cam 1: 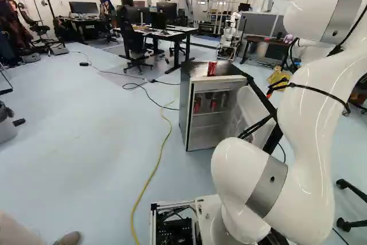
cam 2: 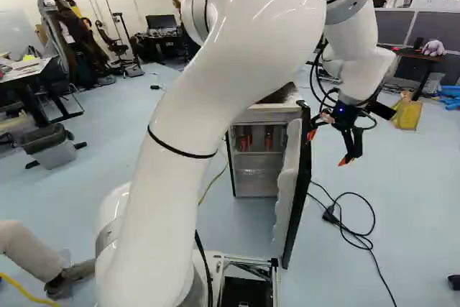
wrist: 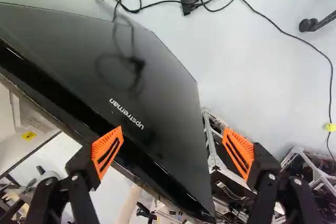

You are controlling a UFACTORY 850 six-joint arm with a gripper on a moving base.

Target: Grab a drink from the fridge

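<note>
A: Item 1, the drinks?
B: Red cans. 1 can (cam 1: pixel 212 68) stands upright on top of the fridge (cam 1: pixel 184 101), upper middle of the left base view. More red cans (cam 2: pixel 269 139) stand inside, on an upper shelf, at the middle of the right base view.
A: Item 2, the fridge door?
B: Door (cam 2: pixel 297 192), 1 piece, swung open; pale inner lining, dark outer face. Located right of the fridge's lit interior in the right base view.
A: Item 3, the gripper?
B: Black gripper (cam 2: pixel 328 148), right of middle in the right base view, near the upper part of the door. In the wrist view its 2 fingers (wrist: pixel 107 153) stand wide apart with no grip on anything. The dark door face slants ahead of them, and 1 finger overlaps the door's edge; contact cannot be told.
A: Sundries?
B: 1 black cable (cam 2: pixel 352 235), looped on the floor, lower right of the right base view. 1 yellow cable (cam 1: pixel 152 176), along the floor, lower middle of the left base view. 1 waste bin (cam 2: pixel 56 154), grey, at the left of the right base view
</note>
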